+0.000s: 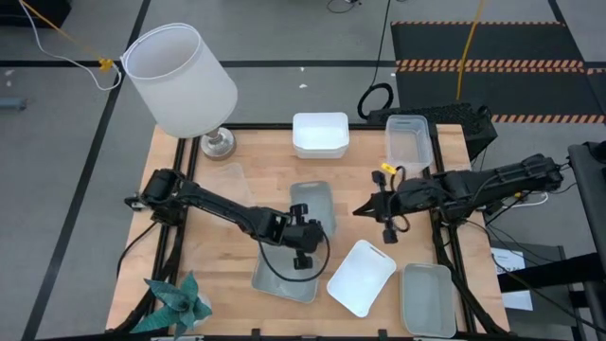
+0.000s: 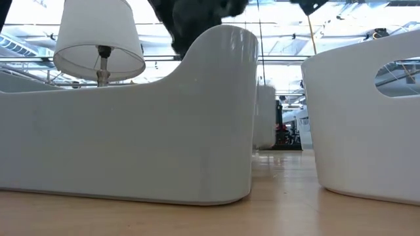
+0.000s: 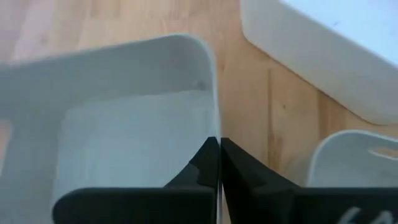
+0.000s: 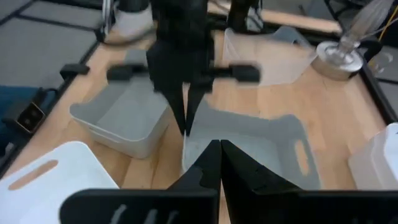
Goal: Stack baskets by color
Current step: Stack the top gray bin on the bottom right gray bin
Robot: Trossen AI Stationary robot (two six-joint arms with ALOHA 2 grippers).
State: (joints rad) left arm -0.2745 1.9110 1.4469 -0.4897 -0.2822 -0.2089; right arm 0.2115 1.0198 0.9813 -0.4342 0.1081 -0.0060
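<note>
A grey-green basket (image 1: 314, 201) stands on the wooden table near its middle. My left gripper (image 3: 218, 149) is shut on that basket's near wall. The right wrist view shows the same gripper (image 4: 185, 124) pointing steeply down. A second grey-green basket (image 1: 282, 277) sits just nearer, and its raised end (image 2: 223, 46) fills the low view. Right of it lies a white basket (image 1: 360, 277). My right gripper (image 1: 362, 210) hovers shut above the table right of the middle, with nothing between its fingers (image 4: 205, 165). My left gripper pinches the rim of the basket's near wall (image 3: 216, 118) between its two fingers, one finger (image 3: 200, 167) inside the basket and one outside. The fingers slant steeply down from the table's left. The basket stands upright with its bottom on the table.
A white lamp (image 1: 180, 80) stands at the far left, and a teal-leaved plant stands at the near left corner. Stacked white baskets (image 1: 320, 133) and a clear basket (image 1: 409, 142) stand at the far edge. A grey basket (image 1: 428, 298) is near right and a clear one (image 1: 227, 182) lies left.
</note>
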